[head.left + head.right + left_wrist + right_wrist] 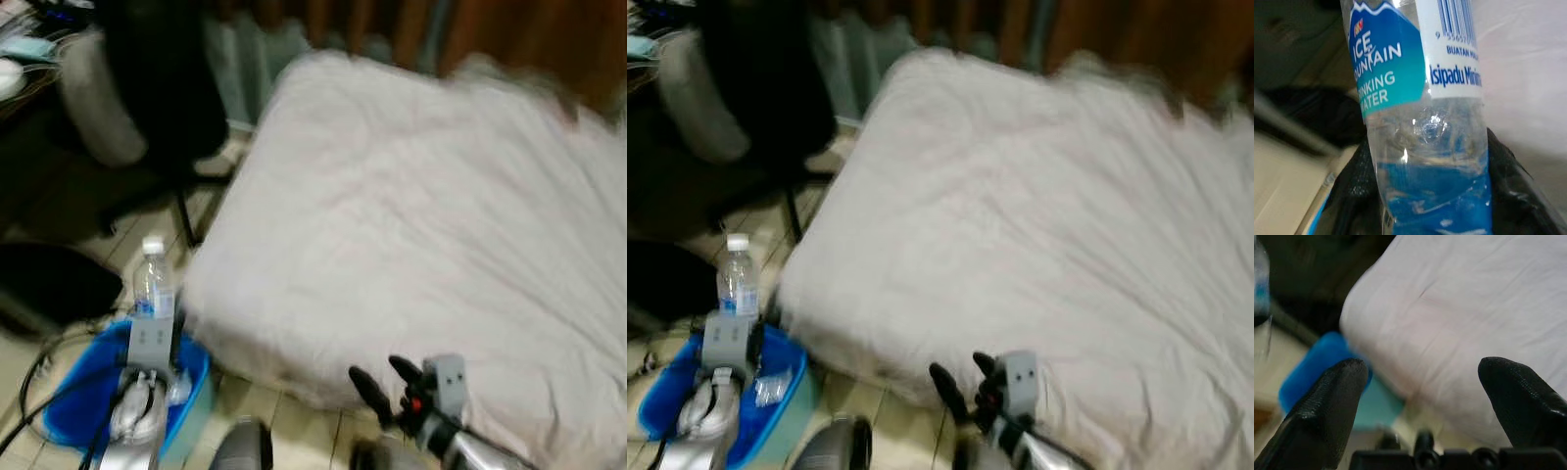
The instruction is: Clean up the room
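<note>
A clear plastic water bottle with a white cap and a blue label stands upright in my left gripper, which is shut on its lower part. The left wrist view shows the bottle close up between the black fingers. Bottle and gripper hang over a blue bin on the tiled floor, beside the bed corner. My right gripper is open and holds nothing, low in front of the bed's near edge. In the right wrist view its fingers stand wide apart before the bed.
A large bed with a pale cover takes up the middle and right. A black office chair with clothing on it stands at the back left. Black cables hang from my left arm by the bin. The picture is blurred.
</note>
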Motion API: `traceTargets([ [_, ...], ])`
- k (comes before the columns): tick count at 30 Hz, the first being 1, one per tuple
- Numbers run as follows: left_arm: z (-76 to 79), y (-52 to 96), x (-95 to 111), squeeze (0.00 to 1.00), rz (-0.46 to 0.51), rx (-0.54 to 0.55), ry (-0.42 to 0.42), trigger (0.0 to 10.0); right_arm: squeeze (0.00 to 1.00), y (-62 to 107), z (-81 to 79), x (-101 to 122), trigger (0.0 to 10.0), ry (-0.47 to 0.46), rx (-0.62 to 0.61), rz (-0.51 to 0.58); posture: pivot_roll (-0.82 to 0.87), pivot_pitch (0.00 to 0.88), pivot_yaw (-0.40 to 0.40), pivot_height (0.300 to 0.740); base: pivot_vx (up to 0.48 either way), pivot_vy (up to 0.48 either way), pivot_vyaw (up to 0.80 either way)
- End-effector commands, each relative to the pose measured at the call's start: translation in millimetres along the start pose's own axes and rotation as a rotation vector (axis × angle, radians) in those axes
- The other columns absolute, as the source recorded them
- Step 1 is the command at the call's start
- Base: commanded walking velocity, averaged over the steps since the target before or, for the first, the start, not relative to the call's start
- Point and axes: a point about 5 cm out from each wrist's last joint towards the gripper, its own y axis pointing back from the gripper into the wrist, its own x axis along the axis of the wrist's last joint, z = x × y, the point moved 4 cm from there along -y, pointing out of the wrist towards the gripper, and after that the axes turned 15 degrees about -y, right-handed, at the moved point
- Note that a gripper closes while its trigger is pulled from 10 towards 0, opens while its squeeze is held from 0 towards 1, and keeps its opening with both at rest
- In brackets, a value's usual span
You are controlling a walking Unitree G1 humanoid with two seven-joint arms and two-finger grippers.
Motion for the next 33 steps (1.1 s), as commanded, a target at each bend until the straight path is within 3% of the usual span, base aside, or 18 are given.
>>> traceTargets([
  [1,-9.6,-0.7,-30,0.00,-0.098,0.034,-0.027,10.0,0.00,3.4,4.5,3,10.0,0.027,-0.004,-0.002,-0.02,0.138,-0.056,0.740,0.000,0.000,0.00],
  [7,-16.7,-13.3,-28,0.00,-0.117,0.029,-0.011,10.0,0.00,6.7,4.4,5,10.0,0.055,0.009,-0.016,-0.05,0.156,-0.065,0.740,0.000,0.000,0.00],
  [9,-12.5,-19.4,-28,0.00,-0.128,0.009,-0.011,10.0,0.00,12.4,5.1,9,10.0,0.063,-0.002,-0.009,-0.08,0.201,-0.087,0.740,0.000,0.000,0.00],
  [13,-10.4,-22.1,-30,0.00,-0.143,0.002,-0.020,10.0,0.00,15.3,4.2,9,10.0,0.066,0.004,-0.008,-0.08,0.201,-0.087,0.740,0.000,0.000,0.00],
  [15,-24.4,-27.5,-37,0.00,-0.180,0.056,-0.011,10.0,0.00,26.5,0.4,7,10.0,0.084,0.019,-0.037,-0.14,0.249,-0.130,0.740,0.000,0.000,0.00],
  [17,-28.4,-28.2,-39,0.00,-0.191,0.073,-0.002,10.0,0.00,31.4,-1.5,7,10.0,0.090,0.028,-0.044,-0.14,0.251,-0.131,0.740,0.000,0.000,0.00],
  [21,-9.5,-21.4,-34,0.00,-0.126,0.023,-0.026,10.0,0.00,35.5,-2.8,0,10.0,0.093,0.035,-0.078,-0.13,0.257,-0.127,0.740,0.000,0.000,0.49],
  [29,-6.8,-25.0,-28,0.00,-0.103,0.006,-0.034,10.0,0.00,37.2,-5.8,3,10.0,0.088,0.034,-0.070,-0.14,0.280,-0.133,0.740,0.000,0.000,0.48],
  [32,-22.0,-39.6,-18,0.00,-0.116,0.034,-0.074,10.0,0.00,69.9,-5.0,0,10.0,0.091,-0.021,-0.109,-0.25,0.385,-0.187,0.740,0.000,0.000,0.00],
  [33,-22.0,-39.6,-18,0.00,-0.116,0.034,-0.074,10.0,0.00,69.9,-5.0,0,10.0,0.091,-0.021,-0.109,-0.25,0.385,-0.187,0.740,0.000,0.000,0.00],
])
